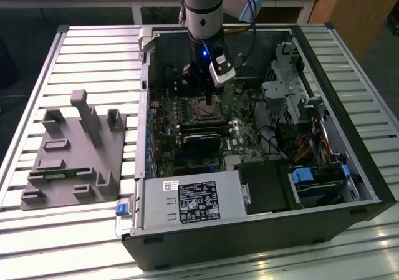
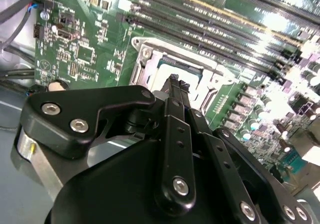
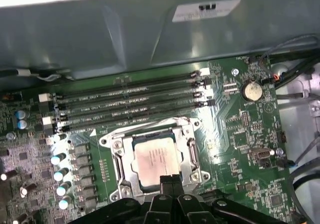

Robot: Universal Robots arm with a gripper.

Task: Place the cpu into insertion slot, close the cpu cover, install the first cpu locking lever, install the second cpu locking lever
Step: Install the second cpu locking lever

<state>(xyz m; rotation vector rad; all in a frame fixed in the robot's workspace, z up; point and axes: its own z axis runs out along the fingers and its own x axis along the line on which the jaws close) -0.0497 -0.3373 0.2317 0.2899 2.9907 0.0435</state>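
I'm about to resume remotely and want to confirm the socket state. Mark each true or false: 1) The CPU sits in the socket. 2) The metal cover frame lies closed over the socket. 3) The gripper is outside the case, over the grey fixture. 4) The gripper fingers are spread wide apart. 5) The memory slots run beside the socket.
1) True: the cpu lies in the insertion slot.
2) True: the cpu cover lies flat around the chip.
3) False: the gripper is inside the case, at the socket's edge; the grey fixture stands apart on the table.
4) False: the fingertips are together.
5) True: the memory slots run alongside the socket.
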